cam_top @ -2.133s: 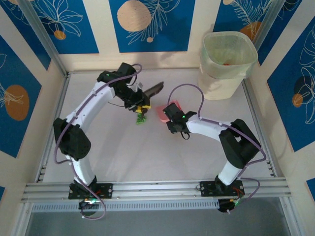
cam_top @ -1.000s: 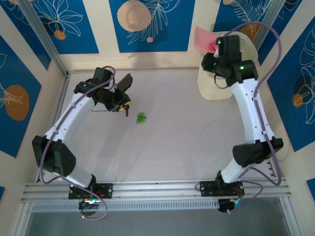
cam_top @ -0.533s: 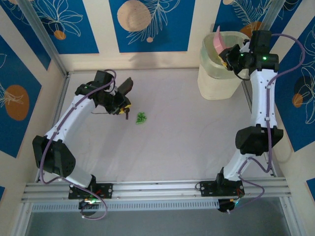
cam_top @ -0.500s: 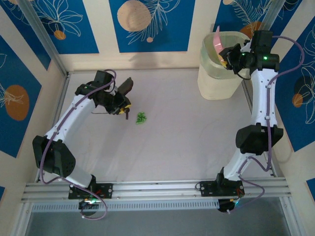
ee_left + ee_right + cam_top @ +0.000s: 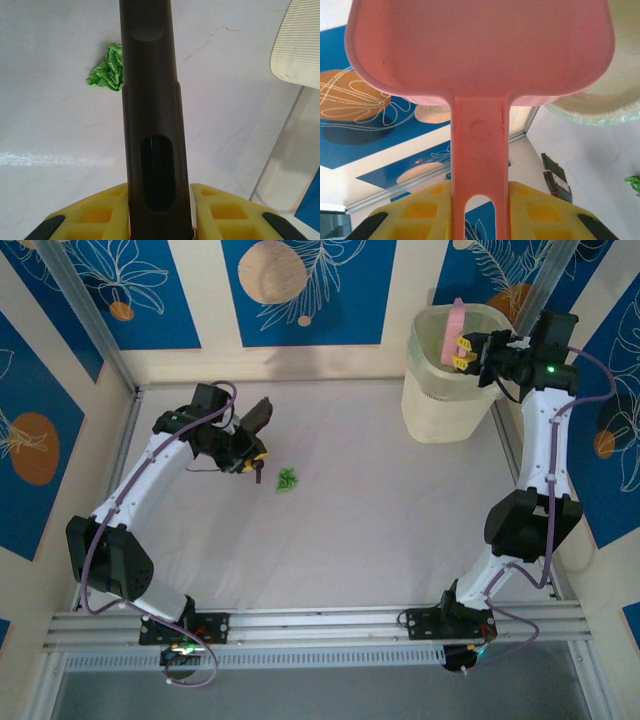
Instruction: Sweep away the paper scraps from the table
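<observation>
- Green paper scrap (image 5: 287, 479) sits left of the table (image 5: 380, 540) middle, near the brush (image 5: 257, 420).
- Left gripper (image 5: 246, 456) clamps the brush; right gripper (image 5: 463, 349) clamps the dustpan (image 5: 457, 322) over the far-right bin (image 5: 445, 390).
- Risk: if you sweep now, no pan is down and the scrap skids off.

The right gripper (image 5: 463, 352) lifted the flat pink plastic dustpan (image 5: 458, 322) off the white table (image 5: 380, 520) and stood it over the tall cream bin (image 5: 450, 405); the left gripper (image 5: 252, 456) pulled the black brush (image 5: 262, 418) back left.
</observation>
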### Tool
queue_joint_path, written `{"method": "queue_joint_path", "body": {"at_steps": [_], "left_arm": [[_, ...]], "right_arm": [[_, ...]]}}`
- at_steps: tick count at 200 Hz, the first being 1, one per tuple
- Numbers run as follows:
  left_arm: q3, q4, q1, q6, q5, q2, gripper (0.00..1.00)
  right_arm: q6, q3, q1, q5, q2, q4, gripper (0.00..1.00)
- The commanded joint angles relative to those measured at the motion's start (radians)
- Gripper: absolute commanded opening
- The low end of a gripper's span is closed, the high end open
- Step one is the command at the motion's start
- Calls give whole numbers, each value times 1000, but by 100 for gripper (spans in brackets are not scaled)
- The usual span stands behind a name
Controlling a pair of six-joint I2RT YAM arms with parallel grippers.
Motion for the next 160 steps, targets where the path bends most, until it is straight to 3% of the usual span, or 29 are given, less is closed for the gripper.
{"method": "queue_joint_path", "body": {"at_steps": [1,34,64,113,136,160], "left_arm": [[38,16,-5,31,18,-15,0],[32,12,-5,32,9,-22,0],[20,-5,-5,34,-11,-39,0],[-7,-76,-6,3,-118,-92,0],[-61,-87,-6,-30,-144,-122,0],[-96,-113,-3,-46,-162,-134,0]], "right_arm": [[-3,50,-1,-38,-54,45,0],[-246,74,63,86,-131,-25,0],[-470,-34,154,163,-250,60,0],[-1084,-299,536,412,-442,70,0],[-1171,-504,716,584,-521,25,0],[-1139,-707,850,711,-603,12,0]]}}
